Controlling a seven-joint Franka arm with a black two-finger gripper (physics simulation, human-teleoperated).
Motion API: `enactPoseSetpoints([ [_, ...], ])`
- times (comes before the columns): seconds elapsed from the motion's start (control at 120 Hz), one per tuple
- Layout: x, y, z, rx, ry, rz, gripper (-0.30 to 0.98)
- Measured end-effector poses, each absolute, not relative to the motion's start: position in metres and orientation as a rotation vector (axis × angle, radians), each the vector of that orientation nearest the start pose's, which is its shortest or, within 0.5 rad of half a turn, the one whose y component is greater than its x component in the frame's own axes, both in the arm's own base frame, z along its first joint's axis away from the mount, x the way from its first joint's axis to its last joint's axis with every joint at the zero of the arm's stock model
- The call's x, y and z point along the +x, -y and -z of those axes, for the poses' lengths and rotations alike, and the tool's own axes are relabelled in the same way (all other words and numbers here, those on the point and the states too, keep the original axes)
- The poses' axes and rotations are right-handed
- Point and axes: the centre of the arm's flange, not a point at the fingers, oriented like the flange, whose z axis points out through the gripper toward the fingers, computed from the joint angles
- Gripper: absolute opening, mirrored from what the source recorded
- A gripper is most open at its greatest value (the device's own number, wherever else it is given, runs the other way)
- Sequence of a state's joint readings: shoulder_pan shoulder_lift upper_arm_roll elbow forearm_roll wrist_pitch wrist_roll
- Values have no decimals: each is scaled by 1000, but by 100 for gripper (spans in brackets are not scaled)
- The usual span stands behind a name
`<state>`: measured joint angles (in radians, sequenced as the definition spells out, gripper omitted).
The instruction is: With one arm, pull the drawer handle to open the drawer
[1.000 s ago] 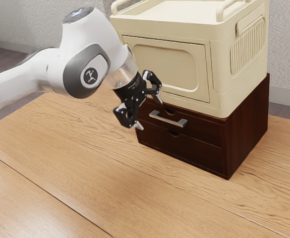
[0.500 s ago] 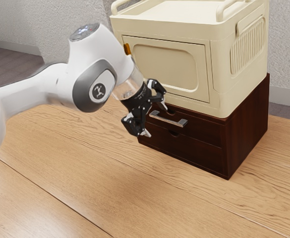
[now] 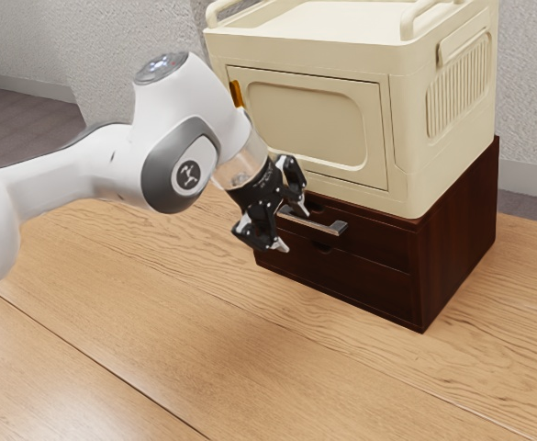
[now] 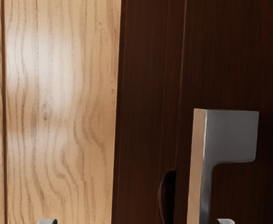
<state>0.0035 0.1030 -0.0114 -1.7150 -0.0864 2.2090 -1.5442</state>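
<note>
My gripper point(image 3: 294, 229) stands open at the front of the dark wooden drawer unit point(image 3: 367, 281), by the handle end nearer the exterior view's left. The silver bar handle point(image 3: 321, 223) is on the upper drawer point(image 3: 375, 241), whose front looks flush with the unit. One finger overlaps the handle in that view; the other is lower and out in front. In the wrist view, the tips of the gripper point(image 4: 136, 221) stand wide apart, with the handle point(image 4: 227, 133) running down between them, much closer to one tip. Contact cannot be told.
A cream cabinet point(image 3: 318, 119) with raised rails rests on top of the drawer unit, its front panel just above my hand. The wooden table point(image 3: 204, 312) stretches out below the arm and in front of the drawers. A textured wall point(image 3: 130, 55) stands behind.
My hand has moved toward the exterior view's right and slightly down, closer to the handle, and its tilt has changed. The handle and drawers have not moved.
</note>
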Motion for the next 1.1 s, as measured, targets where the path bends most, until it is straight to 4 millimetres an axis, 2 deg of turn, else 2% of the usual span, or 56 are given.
enactPoseSetpoints([
  [0.55,631,6,-543,1963,-2001,-285,21],
  [0.717,625,7,-539,1970,-2006,-280,17],
  [1.1,603,7,-545,1971,-2002,-297,15],
])
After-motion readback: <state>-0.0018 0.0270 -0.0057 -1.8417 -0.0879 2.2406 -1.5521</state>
